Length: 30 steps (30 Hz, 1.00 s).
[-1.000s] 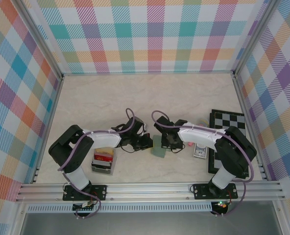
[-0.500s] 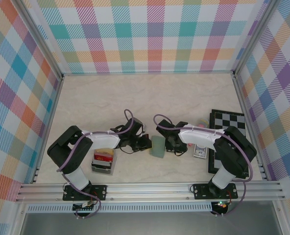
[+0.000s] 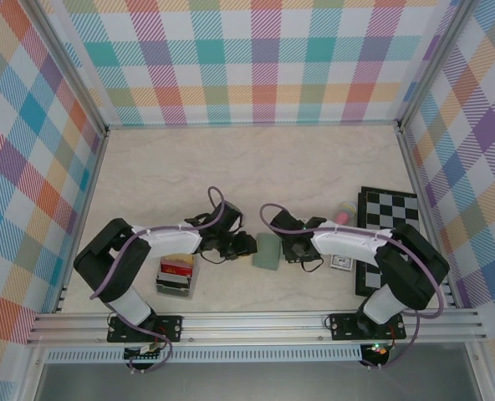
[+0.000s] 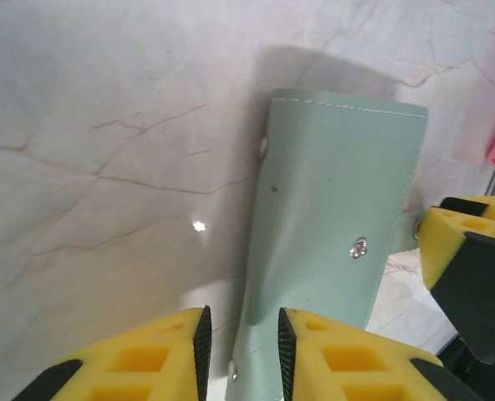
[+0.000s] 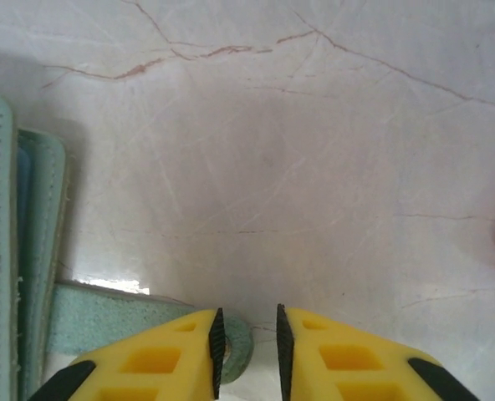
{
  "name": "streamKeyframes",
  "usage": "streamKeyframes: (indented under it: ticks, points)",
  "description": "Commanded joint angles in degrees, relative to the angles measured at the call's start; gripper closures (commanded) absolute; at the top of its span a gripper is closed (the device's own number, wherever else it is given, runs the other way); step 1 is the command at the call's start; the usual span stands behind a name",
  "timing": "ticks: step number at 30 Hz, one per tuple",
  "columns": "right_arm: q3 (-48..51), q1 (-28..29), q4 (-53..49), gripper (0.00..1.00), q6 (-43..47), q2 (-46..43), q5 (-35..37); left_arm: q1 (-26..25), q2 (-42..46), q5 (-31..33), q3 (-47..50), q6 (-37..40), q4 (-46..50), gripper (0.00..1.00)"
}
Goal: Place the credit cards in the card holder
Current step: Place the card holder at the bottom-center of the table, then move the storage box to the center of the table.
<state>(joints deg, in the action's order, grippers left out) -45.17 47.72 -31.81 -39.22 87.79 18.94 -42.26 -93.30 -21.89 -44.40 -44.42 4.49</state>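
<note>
In the overhead view, the sage-green card holder point(image 3: 267, 251) lies closed on the tabletop point(image 3: 231, 175), low in the middle of the frame. The left pincer point(image 3: 241, 245) is just beside it on one side and the right pincer point(image 3: 291, 246) on the other. The credit cards point(image 3: 178, 268) stand in a clear card rack point(image 3: 174, 289) at lower left, well apart from the holder.

In the left wrist view, the left pincer is at bottom centre, over the holder's near corner. Its jaws are slightly parted and released, clamping nothing. A snap stud point(image 4: 359, 246) shows on the holder's face.

In the right wrist view, a strap tab point(image 5: 105, 317) runs from the holder at the left edge into the gap of the right pincer. That pincer is also slightly parted, with the tab end lying loose in the gap.

The holder probably needs opening first. Pinch the tab squarely and peel the holder open while the left pincer pins the soft body so it cannot slide.
</note>
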Motion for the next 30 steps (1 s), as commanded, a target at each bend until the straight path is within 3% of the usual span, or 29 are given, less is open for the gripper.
streamKeyframes:
  ticks: [1, 8, 14, 19, 21, 25, 28, 30]
  points:
    - [2.0, -0.1, 4.6, 0.69, 5.3, -2.4, 0.4, 0.0, 3.9, 2.6, -1.4, 1.2, 4.8, 0.68]
    - [-0.7, -0.4, 5.2, 0.62, 6.1, -7.7, -1.8, 0.0, 12.0, 10.4, -6.7, 4.6, 16.9, 0.61]
    - [-3.0, -0.4, 6.2, 0.53, 5.4, -11.2, -6.5, 0.4, 18.8, 22.9, -10.6, 6.4, 27.5, 0.49]
    - [-5.4, -0.4, 11.1, 0.45, 7.6, -11.3, -17.4, 2.6, 26.9, 33.9, -10.2, 4.4, 36.4, 0.36]
    - [-6.9, -0.2, 13.4, 0.42, 8.1, -9.5, -22.8, 5.2, 30.5, 37.2, -8.9, 1.7, 40.3, 0.27]
    - [-10.3, 1.9, 17.2, 0.33, 9.6, -4.0, -30.3, 14.1, 39.2, 36.6, -4.0, -3.2, 46.6, 0.1]
    - [-14.0, 5.3, 17.4, 0.28, 10.2, 1.4, -30.4, 20.8, 47.2, 36.0, 0.7, -5.2, 49.5, 0.0]
    - [-17.3, 7.1, 17.1, 0.27, 8.8, 5.4, -31.5, 25.4, 51.6, 33.8, 3.2, -4.7, 50.0, 0.0]
